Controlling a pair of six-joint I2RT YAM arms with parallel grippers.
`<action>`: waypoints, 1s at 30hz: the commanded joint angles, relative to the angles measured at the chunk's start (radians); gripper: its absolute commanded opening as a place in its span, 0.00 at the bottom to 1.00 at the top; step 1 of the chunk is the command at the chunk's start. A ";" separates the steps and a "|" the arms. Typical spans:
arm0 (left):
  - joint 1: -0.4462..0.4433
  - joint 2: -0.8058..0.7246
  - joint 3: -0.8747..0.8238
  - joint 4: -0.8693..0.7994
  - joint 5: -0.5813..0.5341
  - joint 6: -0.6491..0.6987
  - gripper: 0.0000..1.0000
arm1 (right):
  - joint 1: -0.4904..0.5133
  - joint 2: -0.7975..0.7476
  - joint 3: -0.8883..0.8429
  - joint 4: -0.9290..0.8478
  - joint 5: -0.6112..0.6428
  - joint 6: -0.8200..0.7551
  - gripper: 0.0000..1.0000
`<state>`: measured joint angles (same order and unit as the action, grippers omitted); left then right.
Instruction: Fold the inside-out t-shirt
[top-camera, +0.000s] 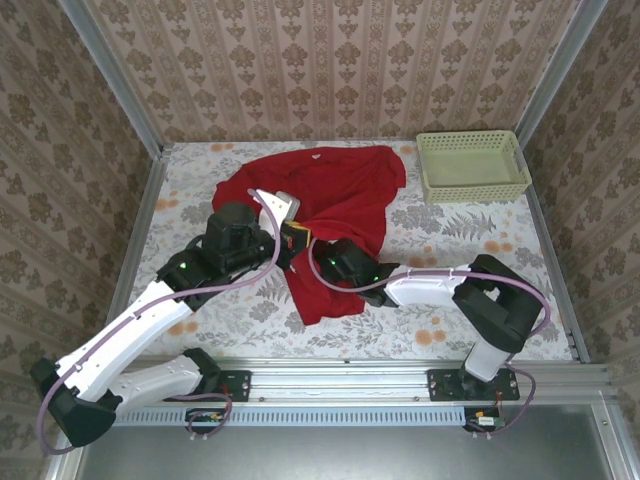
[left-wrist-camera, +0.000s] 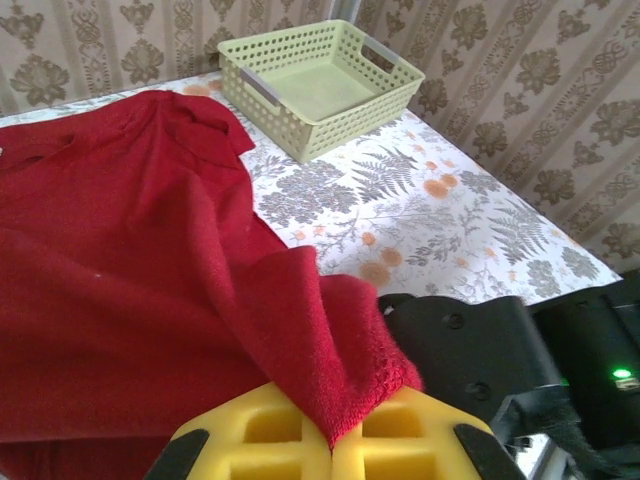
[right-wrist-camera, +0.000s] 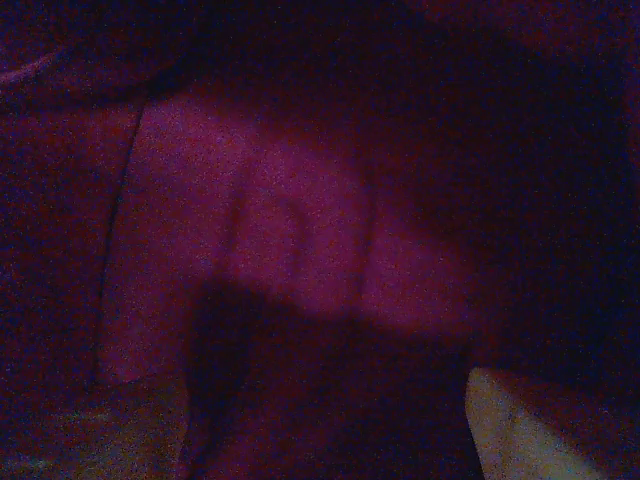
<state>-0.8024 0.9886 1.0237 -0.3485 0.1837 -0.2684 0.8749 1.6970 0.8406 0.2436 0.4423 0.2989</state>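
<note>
**Item:** t-shirt (top-camera: 345, 190), red, one piece.

**Location:** middle of the worktop (top-camera: 450, 325). It lies rumpled from the far edge toward the near centre, with a strip of cloth trailing nearest us. A basket (top-camera: 470, 165) stands at the far right, apart from it.

**Handling, as we judge it:** light, soft and limp, with no stiffness to hold a shape. It drapes, bunches and drags on the worktop. It is not fragile. Layers lie on one another, so a pinch may catch two at once.

**Where to take hold:** at a hem, sleeve edge or shoulder corner, with a shallow pinch on the edge. A mid-panel pinch only makes a tent.

**Left gripper** (left-wrist-camera: 330, 440): closed, its yellow pads nipping a fold of the shirt's edge, which hangs up off the worktop.

**Right gripper** (top-camera: 325, 255): low against the near middle of the shirt, with cloth over its camera. It stands wide open and holds nothing.
</note>
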 joint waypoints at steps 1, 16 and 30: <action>0.004 0.027 0.093 0.034 0.077 -0.011 0.00 | -0.005 0.065 0.051 0.041 0.047 0.042 0.75; 0.004 0.082 0.317 0.018 0.115 -0.030 0.00 | -0.120 0.308 0.424 -0.179 0.006 0.198 0.88; 0.002 0.115 0.449 0.072 0.149 -0.076 0.00 | -0.172 0.562 0.840 -0.650 0.021 0.302 1.00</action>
<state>-0.8024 1.0973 1.4117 -0.3519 0.2905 -0.3149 0.7067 2.1960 1.5925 -0.2176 0.4583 0.5632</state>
